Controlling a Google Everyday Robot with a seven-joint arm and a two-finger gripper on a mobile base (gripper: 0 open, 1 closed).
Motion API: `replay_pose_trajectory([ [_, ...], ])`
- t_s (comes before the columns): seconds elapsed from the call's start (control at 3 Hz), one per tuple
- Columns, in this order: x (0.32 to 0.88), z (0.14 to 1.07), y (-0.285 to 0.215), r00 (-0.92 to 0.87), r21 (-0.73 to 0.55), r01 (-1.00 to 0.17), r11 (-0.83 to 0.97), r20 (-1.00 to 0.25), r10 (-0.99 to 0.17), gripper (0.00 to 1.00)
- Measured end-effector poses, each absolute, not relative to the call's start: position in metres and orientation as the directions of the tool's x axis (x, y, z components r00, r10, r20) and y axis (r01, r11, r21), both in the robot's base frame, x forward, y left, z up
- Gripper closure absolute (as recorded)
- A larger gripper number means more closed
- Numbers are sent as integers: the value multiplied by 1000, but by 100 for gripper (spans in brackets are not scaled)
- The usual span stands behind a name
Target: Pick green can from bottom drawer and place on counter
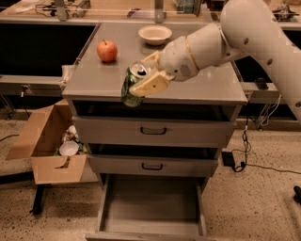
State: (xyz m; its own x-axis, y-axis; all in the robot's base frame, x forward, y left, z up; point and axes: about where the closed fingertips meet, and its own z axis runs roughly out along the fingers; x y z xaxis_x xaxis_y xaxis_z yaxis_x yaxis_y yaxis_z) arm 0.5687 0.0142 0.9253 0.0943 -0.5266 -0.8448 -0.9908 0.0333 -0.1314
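Green can (130,88), silver top tilted toward camera, clamped in pincer (143,75) at front edge of table (202,87). Bottom drawer (150,207) pulled open, plain grey floor.

Robotics lab or workshop.
A grey metal drawer cabinet (188,132) is standing on speckled flooring (263,202), cables (245,141) are trailing beside it, a cluttered wooden bench (113,13) is running behind, and the gripper (140,75) is hanging at the counter (207,87) front edge, clamping the green can (129,92).
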Motion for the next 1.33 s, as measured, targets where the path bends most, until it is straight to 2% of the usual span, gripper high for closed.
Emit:
replay_pose_trajectory([
  [0.33, 615, 943, 1, 2, -100, -978, 183, -882, -472, 100],
  [0.67, 686, 945, -13, -153, -12, -938, 347, -883, -444, 100],
  [1.33, 753, 927, -14, -317, 59, -882, 468, -810, -493, 100],
])
